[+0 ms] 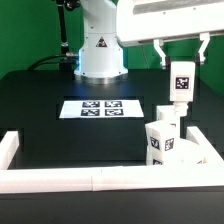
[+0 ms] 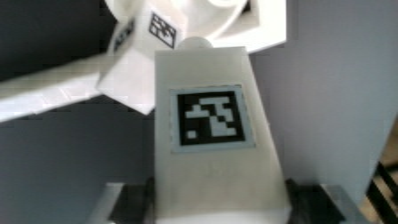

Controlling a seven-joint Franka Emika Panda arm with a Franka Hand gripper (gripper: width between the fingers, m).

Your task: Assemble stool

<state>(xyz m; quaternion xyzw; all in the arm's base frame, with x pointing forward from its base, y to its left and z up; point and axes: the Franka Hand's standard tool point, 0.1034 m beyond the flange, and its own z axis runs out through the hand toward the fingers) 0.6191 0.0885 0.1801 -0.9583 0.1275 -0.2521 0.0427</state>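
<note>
**While clamped in the gripper, one stool leg hangs above the other parts**

Seen from the exterior view, the gripper (image 1: 181, 62) hangs at that view's upper right, with a white plastic stool leg (image 1: 181, 85) held upright beneath it, clear of the table (image 1: 40, 110). The leg is a short, chunky block with flat, smooth faces. A square black-and-white tag is on the side facing the camera.

In the wrist view the same leg (image 2: 210, 120) fills the middle of the picture. It tapers along its length and has a matte, slightly chalky surface. The dark fingers (image 2: 125, 200) press against its two opposite sides, so the jaws are clamped on the leg.

Directly below the held leg in the exterior view is a cluster of white stool parts (image 1: 165, 142). They are blocky, they bear tags, and they sit close together, so the individual pieces are hard to tell apart.

The cluster sits near the corner formed by the long white border rails (image 1: 60, 180). The table is flat, matte black. The marker board (image 1: 100, 107), thin and white with printed squares, lies near the rounded white robot base (image 1: 100, 50).
</note>
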